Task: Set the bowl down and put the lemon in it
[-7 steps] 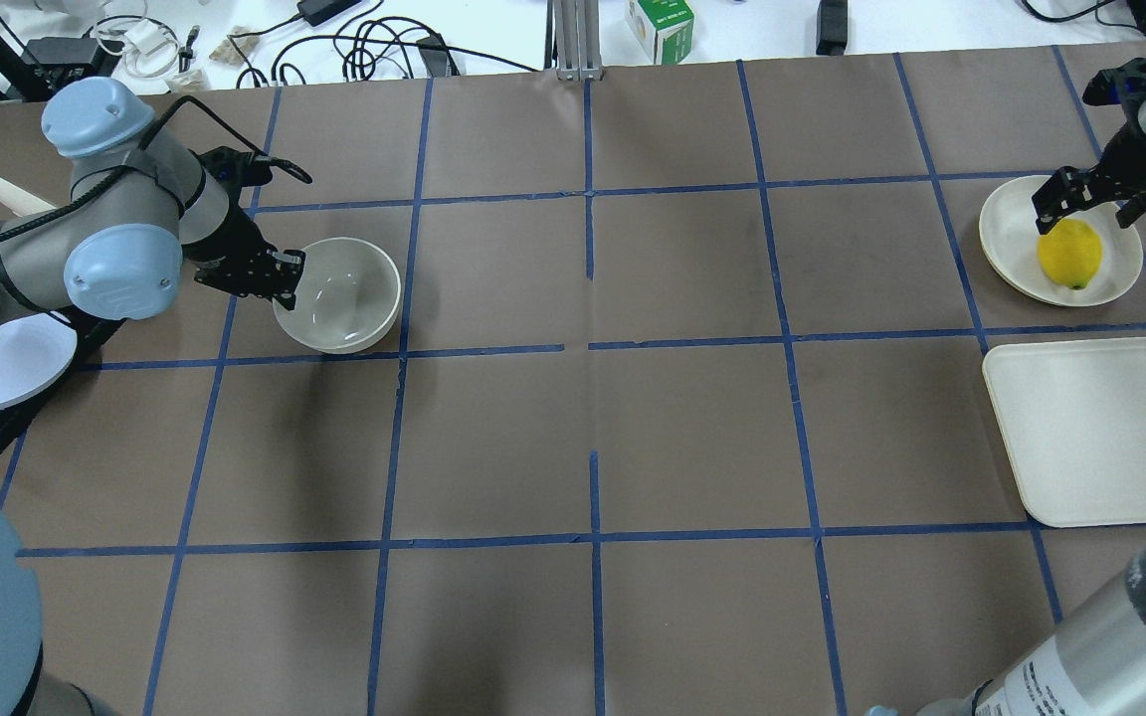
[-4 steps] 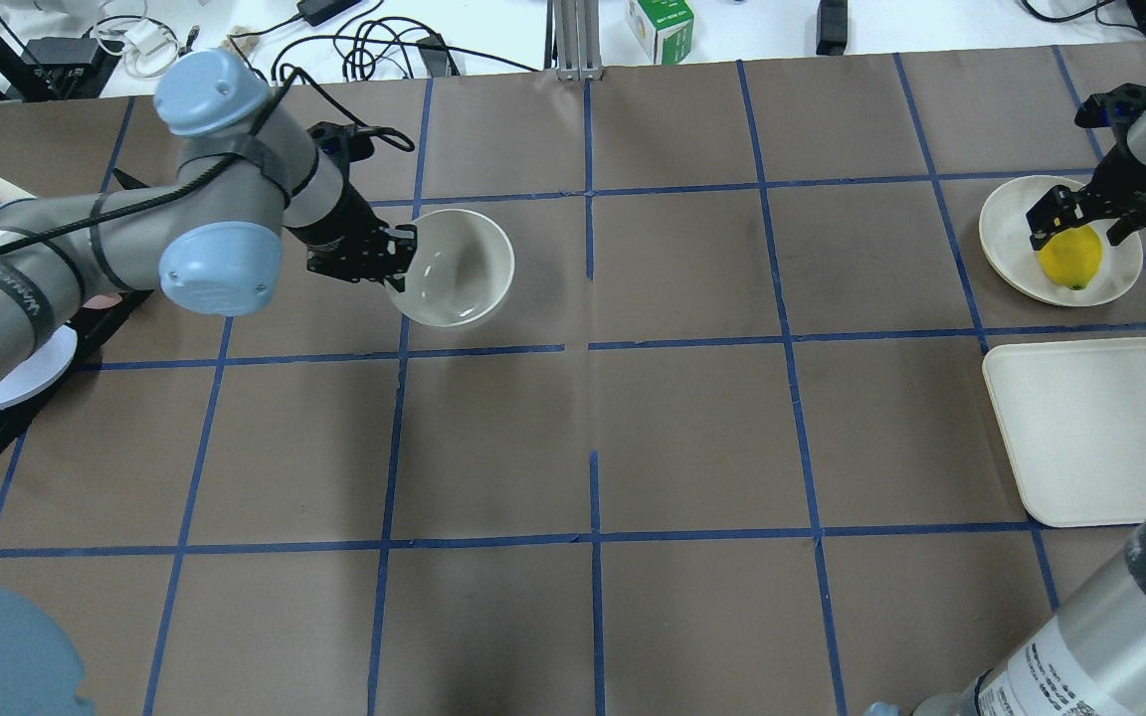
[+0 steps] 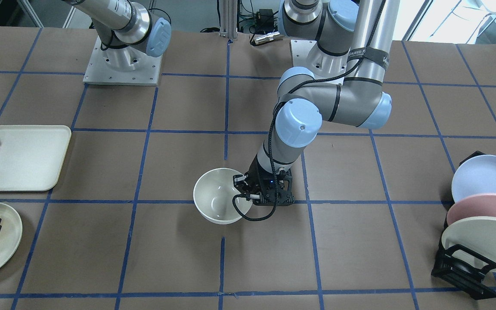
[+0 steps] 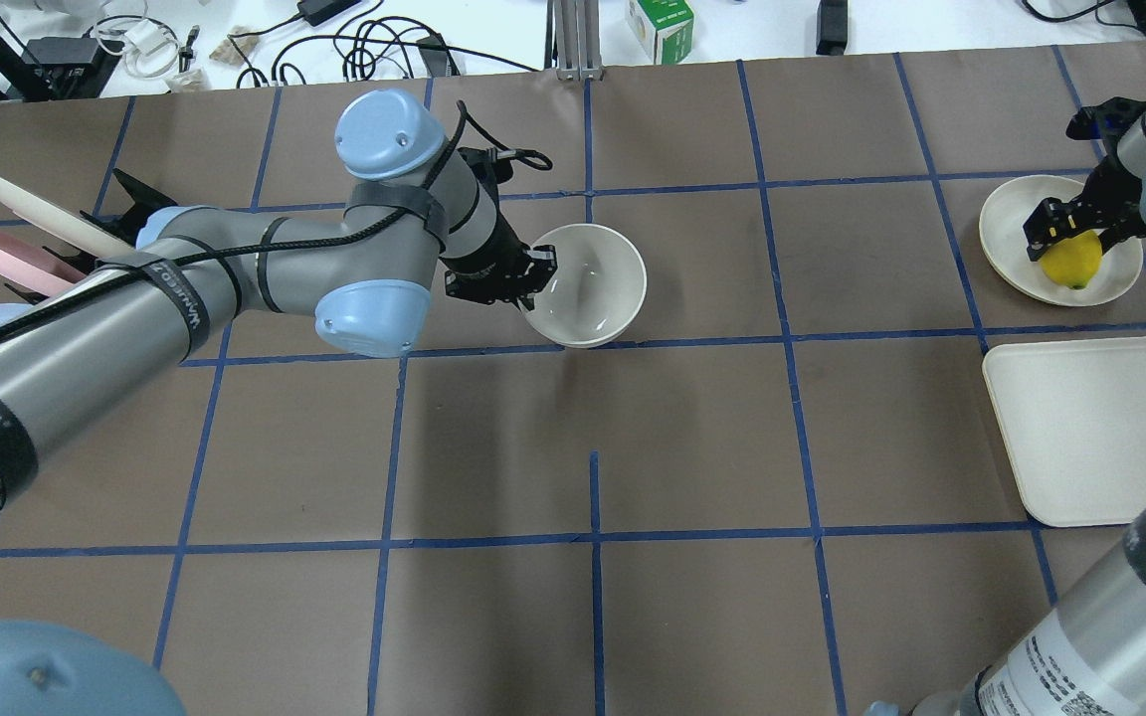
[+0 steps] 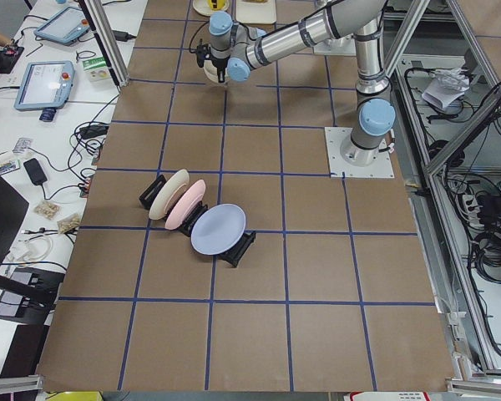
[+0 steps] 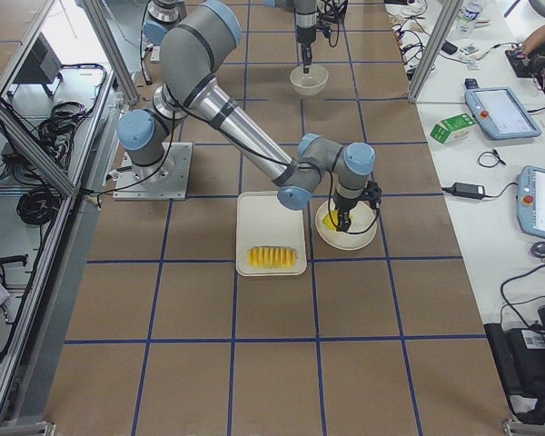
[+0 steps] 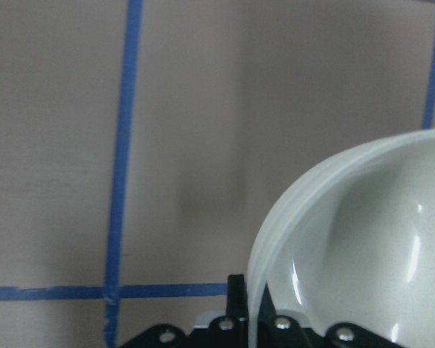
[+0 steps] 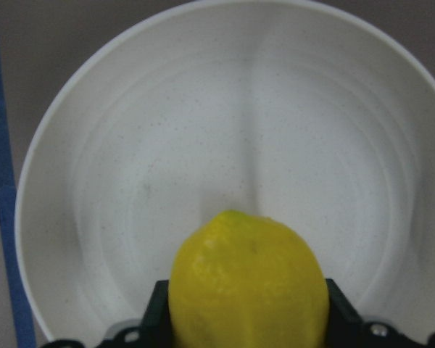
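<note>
Bowl near the table's middle, just past the centre tape cross, open side up. The left gripper pinches its near rim, one finger inside and one outside. Can't tell whether the bowl's base touches the table. The wrist view cuts off most of the bowl.

Lemon sits far off at the right end, on a small cream plate. The right gripper is down over it, black fingers closing in on both its sides. The lemon's lower half is cut off in the wrist view; lifted or resting, can't tell.

Writing: the left arm has a strap with dark letters, not readable. The right arm has a small-print label, too small to read. Green-and-white box on the far bench, text too small.

Cream tray beside the plate, with a row of orange-yellow slices, nearly hidden in the overhead view. Black rack at the left end holds blue, pink and cream plates on edge.

Table is covered in brown paper with a blue tape grid. White bench behind with cables; tablets on a side bench.
</note>
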